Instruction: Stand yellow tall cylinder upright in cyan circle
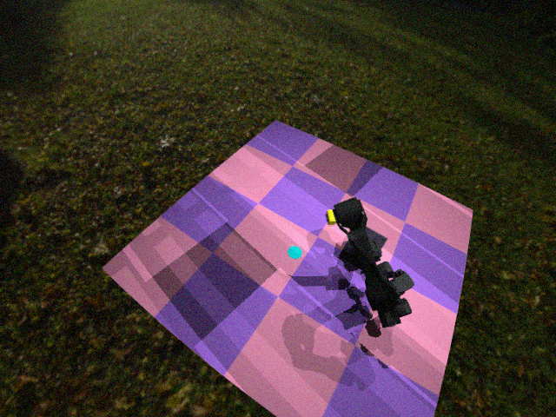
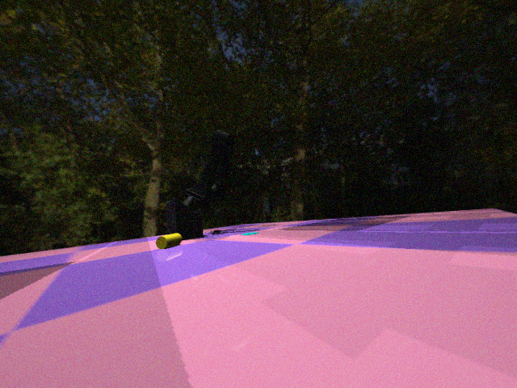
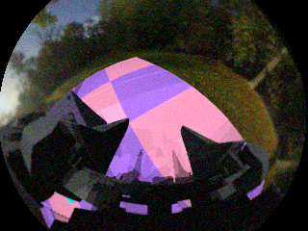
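The yellow cylinder [image 1: 331, 217] [image 2: 168, 241] lies on its side on the checkered mat, partly hidden behind a black part of the arm in the top view. The cyan circle [image 1: 294, 252] [image 2: 250, 234] is flat on the mat, apart from the cylinder, with nothing on it. A sliver of the circle [image 3: 70, 200] shows low at the left in the wrist view. My gripper [image 3: 156, 125] is open, with nothing between its two fingers. It is away from the cylinder, which is not in the wrist view. The dark gripper is hard to make out in the top and exterior views.
The pink and purple mat [image 1: 237, 168] [image 2: 334, 301] [image 3: 166, 106] has shadows and faint reflections across it. Dark grass [image 1: 112, 112] surrounds it. The black arm [image 1: 374, 287] [image 2: 215, 166] rises beside the cylinder. Trees stand behind in the exterior view.
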